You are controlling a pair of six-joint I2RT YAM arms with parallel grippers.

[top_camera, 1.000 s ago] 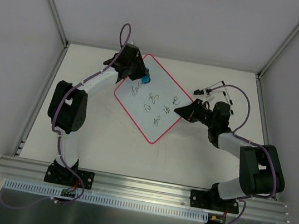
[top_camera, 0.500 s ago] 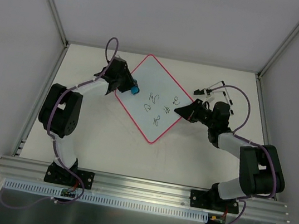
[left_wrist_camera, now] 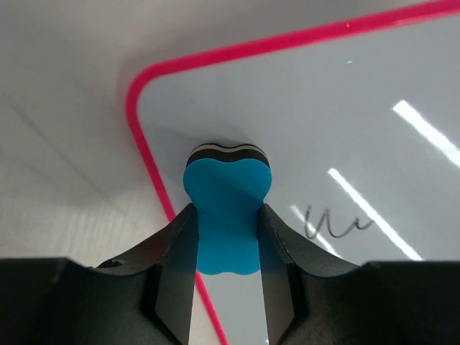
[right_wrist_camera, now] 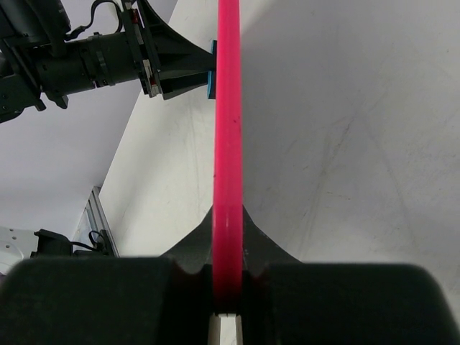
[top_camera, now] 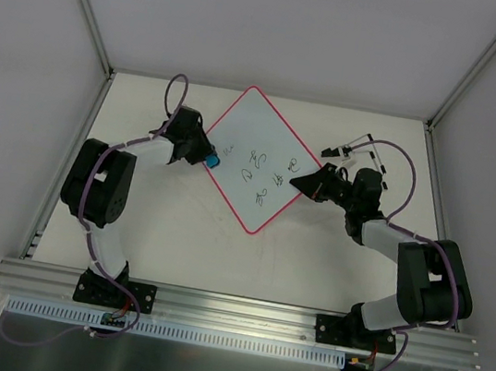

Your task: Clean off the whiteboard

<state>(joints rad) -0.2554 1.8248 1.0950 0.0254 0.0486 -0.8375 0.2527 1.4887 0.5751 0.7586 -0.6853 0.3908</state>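
Left pincer (left_wrist_camera: 226,219) pinches the blue eraser (left_wrist_camera: 227,180) at the left corner of the whiteboard (left_wrist_camera: 345,108) | right pincer (right_wrist_camera: 228,230) clamps its right rim, we judge to steady it | scribbles (top_camera: 273,179) not yet wiped

The whiteboard's (right_wrist_camera: 228,144) pink rim runs edge-on straight up the view, pinched between the dark fingers of the right hand (right_wrist_camera: 228,223) at the bottom; higher up on its left, the left hand (right_wrist_camera: 192,68) holds a blue eraser (right_wrist_camera: 211,72) against it; pale counter (right_wrist_camera: 165,180) lies alongside.

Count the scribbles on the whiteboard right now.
6. One scribble sits beside the eraser in the left gripper; five others lie midway across the whiteboard, toward the right gripper. The eraser may hide more.
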